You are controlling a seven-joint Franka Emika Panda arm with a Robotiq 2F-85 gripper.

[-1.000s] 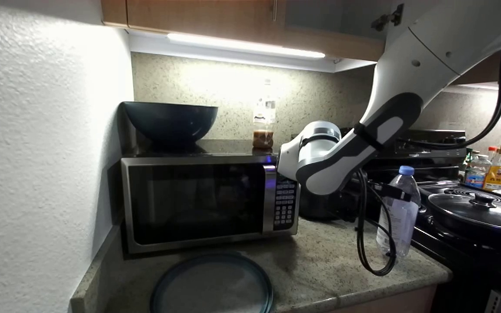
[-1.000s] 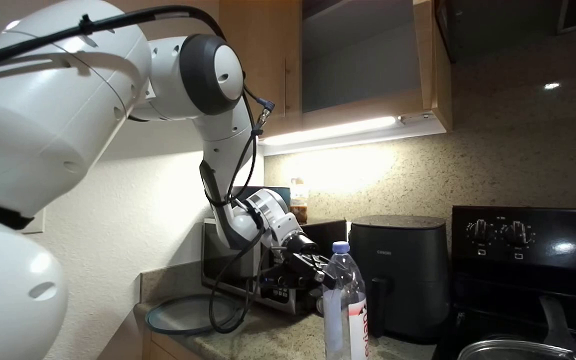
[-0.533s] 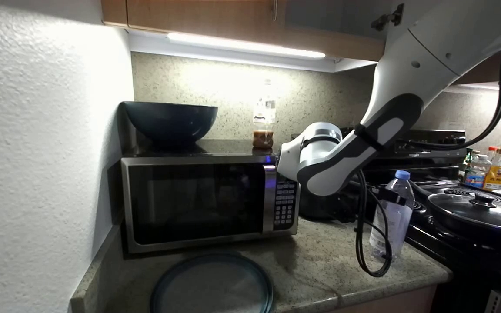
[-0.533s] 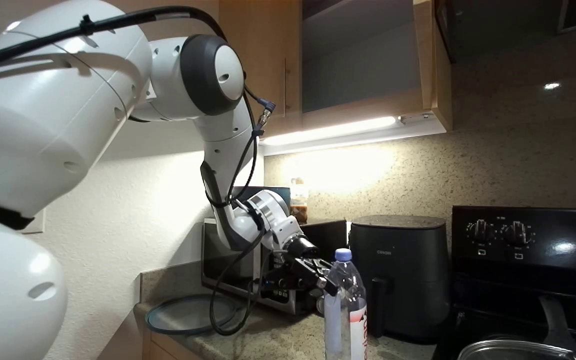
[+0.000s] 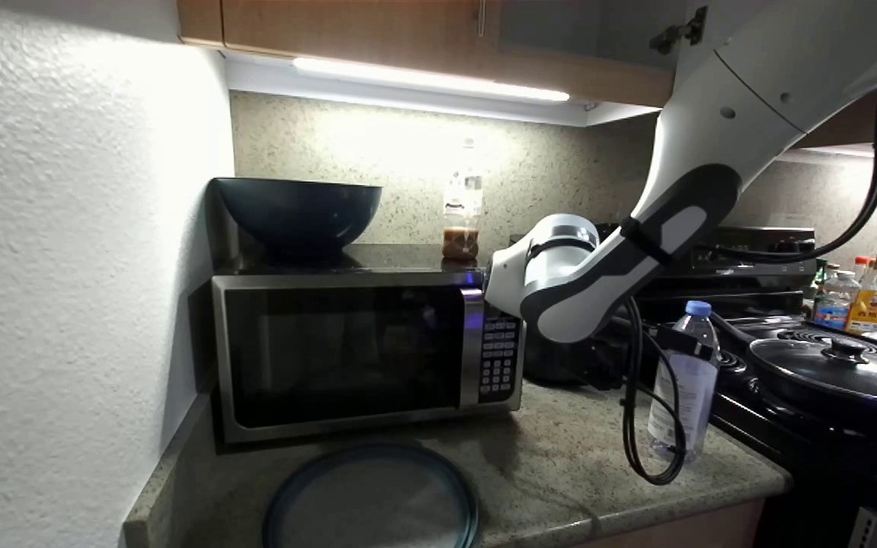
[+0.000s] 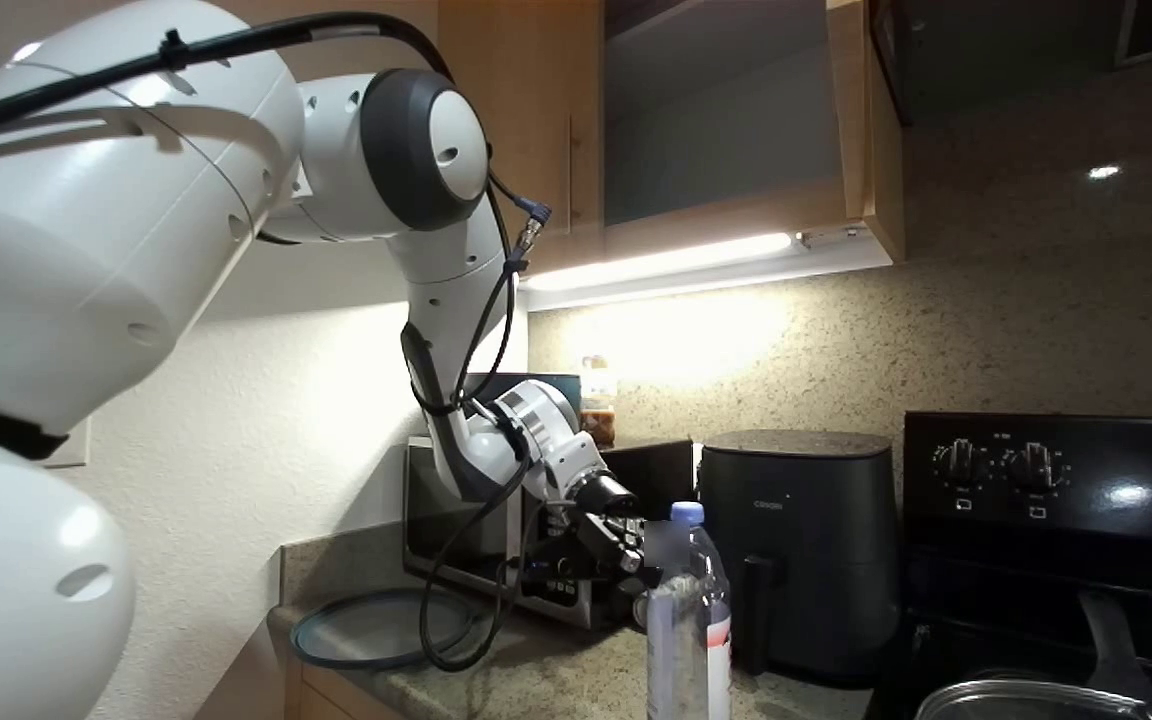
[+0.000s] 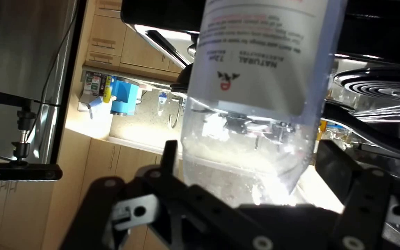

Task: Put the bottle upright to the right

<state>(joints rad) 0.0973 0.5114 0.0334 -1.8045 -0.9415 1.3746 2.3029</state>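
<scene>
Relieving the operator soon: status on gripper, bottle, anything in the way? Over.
Gripper open, fingers either side of bottle. Bottle upright on counter. Cable hangs before it in an exterior view.

Looks like clear, glossy plastic on the bottle (image 5: 696, 387) at four o'clock in an exterior view. Shows satin metal on the microwave (image 5: 366, 358) at seven, rough relief on the wall (image 5: 81, 274) at nine, smooth wood on the cabinet (image 5: 393, 32) at twelve.
</scene>
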